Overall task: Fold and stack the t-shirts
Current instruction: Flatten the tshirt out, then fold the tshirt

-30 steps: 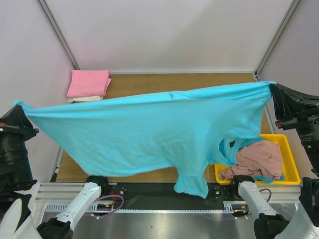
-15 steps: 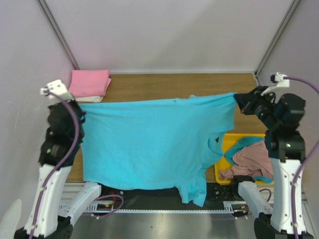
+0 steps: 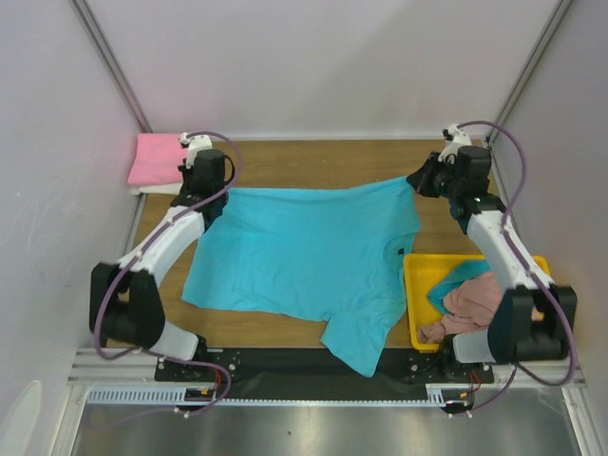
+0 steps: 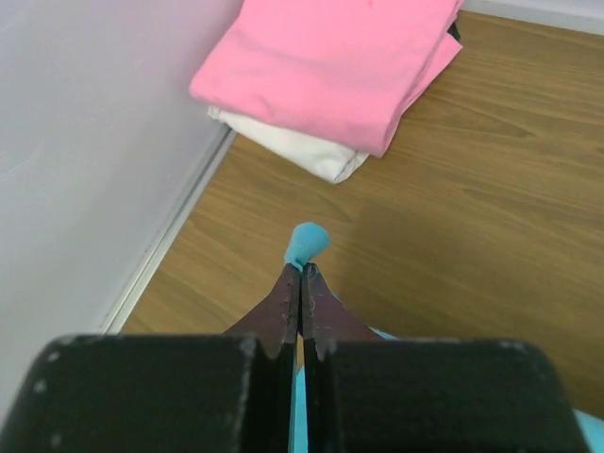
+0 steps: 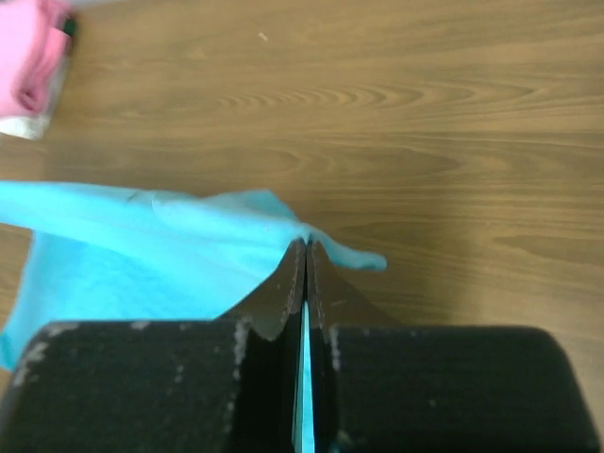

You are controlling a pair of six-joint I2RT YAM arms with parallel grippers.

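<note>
Turquoise t-shirt [image 3: 304, 247] blankets the mid table [image 3: 323, 160] and spills over the near edge, so bare wood shows only along the far strip betw. the arms and in patches beside the shirt. Far-left corner's blocked by the folded pink t-shirt [image 4: 330, 57] atop a cream t-shirt [image 4: 302, 151], tight vs. the wall. Right-front's blocked by the yellow tray [image 3: 423, 275] w/ a dusty pink t-shirt [image 3: 480, 306] heaped inside.

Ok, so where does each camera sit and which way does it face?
Top external: above and behind the bases, looking down on the table; left arm and right arm in view.
Left wrist: on the left arm, looking past the shut left gripper to the bright pink t-shirt stacked on the cream white t-shirt.
Right wrist: on the right arm, looking down past the shut right gripper at wood.
Shared: all three show the turquoise t-shirt, pinched by both grippers.
</note>
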